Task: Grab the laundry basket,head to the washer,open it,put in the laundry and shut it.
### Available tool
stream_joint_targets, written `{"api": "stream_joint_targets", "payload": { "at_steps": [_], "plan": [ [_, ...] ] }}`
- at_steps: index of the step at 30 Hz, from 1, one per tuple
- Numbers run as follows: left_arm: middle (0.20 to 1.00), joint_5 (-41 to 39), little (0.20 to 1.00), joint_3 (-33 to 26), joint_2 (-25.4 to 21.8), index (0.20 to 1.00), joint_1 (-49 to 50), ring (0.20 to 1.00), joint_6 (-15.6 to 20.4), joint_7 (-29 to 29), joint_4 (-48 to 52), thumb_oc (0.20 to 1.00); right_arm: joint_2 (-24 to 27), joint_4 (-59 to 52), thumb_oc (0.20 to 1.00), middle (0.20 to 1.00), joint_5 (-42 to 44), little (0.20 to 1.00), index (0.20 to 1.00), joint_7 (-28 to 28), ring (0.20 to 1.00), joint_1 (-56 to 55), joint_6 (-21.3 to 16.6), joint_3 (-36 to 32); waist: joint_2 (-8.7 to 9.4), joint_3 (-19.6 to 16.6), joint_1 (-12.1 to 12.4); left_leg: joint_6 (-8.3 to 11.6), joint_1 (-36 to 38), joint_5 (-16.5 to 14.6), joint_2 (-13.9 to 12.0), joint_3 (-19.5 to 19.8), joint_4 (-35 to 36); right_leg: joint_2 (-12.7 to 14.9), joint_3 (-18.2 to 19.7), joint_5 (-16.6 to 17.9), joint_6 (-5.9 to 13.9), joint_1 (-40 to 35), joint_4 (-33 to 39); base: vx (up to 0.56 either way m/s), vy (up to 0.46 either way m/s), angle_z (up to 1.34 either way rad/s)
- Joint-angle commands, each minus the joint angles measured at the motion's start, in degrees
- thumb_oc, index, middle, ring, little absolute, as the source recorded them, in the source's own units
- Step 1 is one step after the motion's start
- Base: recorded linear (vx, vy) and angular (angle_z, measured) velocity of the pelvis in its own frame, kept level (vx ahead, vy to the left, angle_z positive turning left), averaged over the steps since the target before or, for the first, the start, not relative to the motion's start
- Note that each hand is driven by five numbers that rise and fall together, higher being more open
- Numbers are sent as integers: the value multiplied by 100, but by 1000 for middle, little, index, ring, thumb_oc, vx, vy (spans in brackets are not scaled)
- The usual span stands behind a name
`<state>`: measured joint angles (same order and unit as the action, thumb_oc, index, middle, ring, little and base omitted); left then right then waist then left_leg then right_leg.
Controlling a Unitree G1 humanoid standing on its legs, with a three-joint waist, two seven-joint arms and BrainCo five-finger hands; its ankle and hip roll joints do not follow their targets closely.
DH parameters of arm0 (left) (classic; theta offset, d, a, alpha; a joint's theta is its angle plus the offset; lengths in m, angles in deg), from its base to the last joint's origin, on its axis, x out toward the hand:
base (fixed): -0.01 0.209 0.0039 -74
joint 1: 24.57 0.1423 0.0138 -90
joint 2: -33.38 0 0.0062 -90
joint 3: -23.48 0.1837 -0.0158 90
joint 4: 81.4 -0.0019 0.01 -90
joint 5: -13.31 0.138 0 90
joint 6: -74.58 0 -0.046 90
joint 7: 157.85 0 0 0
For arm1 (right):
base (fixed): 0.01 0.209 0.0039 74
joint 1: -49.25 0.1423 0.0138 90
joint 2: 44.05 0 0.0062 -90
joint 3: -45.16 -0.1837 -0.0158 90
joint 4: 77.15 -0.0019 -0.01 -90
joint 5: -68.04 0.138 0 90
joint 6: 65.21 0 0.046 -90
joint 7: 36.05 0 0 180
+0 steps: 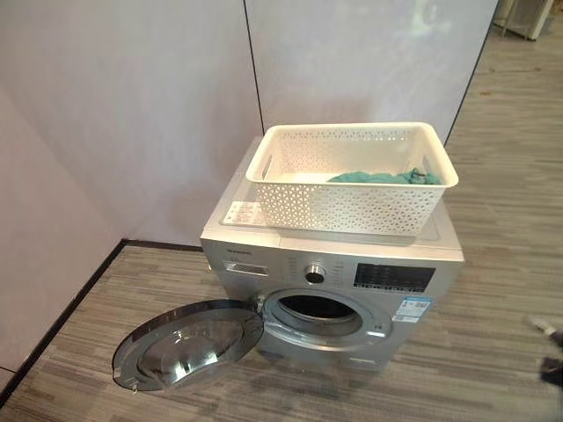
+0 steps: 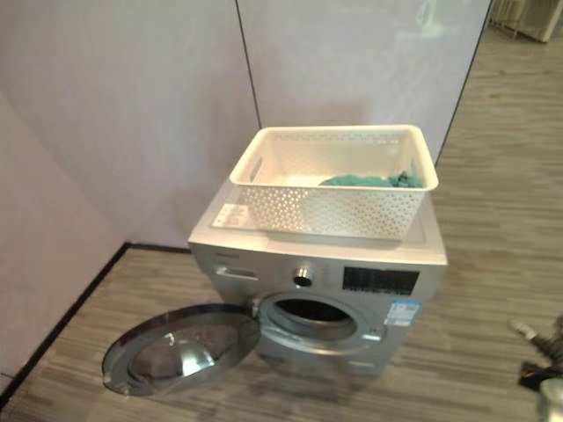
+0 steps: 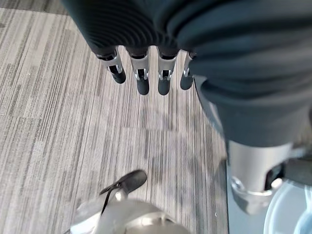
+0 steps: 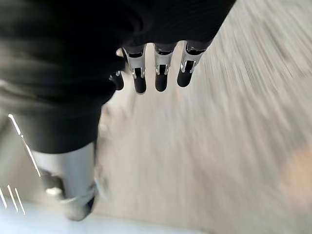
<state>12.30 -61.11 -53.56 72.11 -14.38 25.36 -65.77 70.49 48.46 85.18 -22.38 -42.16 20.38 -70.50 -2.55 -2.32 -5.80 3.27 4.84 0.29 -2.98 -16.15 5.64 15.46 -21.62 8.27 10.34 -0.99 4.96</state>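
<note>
While both hands, left [image 3: 141, 73] and right [image 4: 156, 68], hang with fingers relaxed, empty, the white perforated plastic basket [image 1: 352, 180], mid-frame atop the silver washer [image 1: 334, 272], holds teal cloth [image 1: 378, 177], likely soft, light, pinchable at a fold.

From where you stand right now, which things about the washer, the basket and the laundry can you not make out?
- Washer drum: dark past the round opening in both eye views, so whether any laundry is inside is unclear.
- Green laundry: the basket wall hides most of it, so how many pieces there are cannot be told.
- Control panel: print too small to read.
- Open door: its outer side faces away, hidden.
</note>
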Motion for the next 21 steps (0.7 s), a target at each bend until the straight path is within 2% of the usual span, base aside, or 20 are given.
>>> {"api": "stream_joint_targets", "payload": {
  "at_steps": [1, 6, 9, 14, 17, 18, 19, 20, 21],
  "plan": [
    [1000, 191, 1000, 55, -7, 1000, -551, 1000, 171, 66, -63, 1000, 108, -471, 1000, 1000, -376, 1000, 1000, 374, 1000, 485, -370, 203, 142, 179, 242, -306, 58, -393, 251, 30, -64, 219, -37, -569, 147, -28, -895, -6, 102, 25],
    [1000, 353, 1000, 211, -68, 1000, -501, 1000, 133, 1, 29, 1000, 646, -2270, 1000, 1000, -1216, 1000, 1000, 439, 1000, 1031, -251, 532, 257, 157, 356, -401, 92, -493, 351, 34, -64, 303, 0, -470, 202, 6, -920, -13, 86, 9],
    [1000, 498, 1000, 268, -146, 1000, -495, 1000, 115, -46, 31, 1000, 1032, -2805, 1000, 1000, -1669, 1000, 1000, 235, 1000, 1498, -100, 887, 335, 130, 458, -437, 103, -521, 380, 22, -64, 329, 11, -428, 219, 15, -881, -6, 52, -7],
    [1000, 616, 1000, 511, -250, 1000, -506, 1000, 138, -102, 40, 1000, 1556, -2645, 1000, 1000, -1865, 1000, 1000, 296, 1000, 2496, 37, 1470, 459, 67, 645, -475, 95, -546, 453, 98, -64, 400, -55, -374, 259, -51, -862, 1, 44, -3],
    [1000, 647, 1000, 657, -276, 1000, -581, 1000, 126, -107, 99, 1000, 1972, -2460, 1000, 1000, -1968, 1000, 1000, 218, 1000, 2872, 192, 1591, 522, 73, 680, -511, 95, -542, 499, 240, -64, 528, -98, -314, 241, -20, -1254, 4, 47, 18],
    [1000, 647, 1000, 654, -274, 1000, -582, 1000, 126, -106, 99, 1000, 1974, -2455, 1000, 1000, -1967, 1000, 1000, 219, 1000, 2881, 191, 1599, 521, 73, 677, -512, 94, -542, 500, 241, -64, 530, -97, -316, 241, -17, -1259, -3, 55, 58],
    [1000, 640, 1000, 788, -292, 1000, -609, 1000, 119, -131, 131, 1000, 2241, -2215, 1000, 1000, -1888, 1000, 1000, 138, 1000, 3069, 211, 1729, 542, 103, 692, -543, 109, -520, 517, 335, -64, 593, -31, -253, 225, 77, -1593, -20, 67, 44],
    [1000, 618, 1000, 987, -323, 1000, -639, 1000, 112, -221, 187, 1000, 2516, -1810, 1000, 1000, -1677, 1000, 1000, -148, 1000, 3310, 277, 2037, 569, 204, 677, -589, 142, -486, 504, 474, -66, 554, 197, -335, 105, 256, -2113, -30, 80, 52],
    [1000, 596, 1000, 1021, -334, 1000, -633, 1000, 113, -269, 181, 1000, 2687, -1494, 1000, 1000, -1589, 1000, 1000, -357, 1000, 3553, 299, 2342, 581, 248, 669, -599, 168, -492, 509, 489, -64, 535, 335, -374, 81, 370, -2310, -27, 50, 46]
  ]
}}
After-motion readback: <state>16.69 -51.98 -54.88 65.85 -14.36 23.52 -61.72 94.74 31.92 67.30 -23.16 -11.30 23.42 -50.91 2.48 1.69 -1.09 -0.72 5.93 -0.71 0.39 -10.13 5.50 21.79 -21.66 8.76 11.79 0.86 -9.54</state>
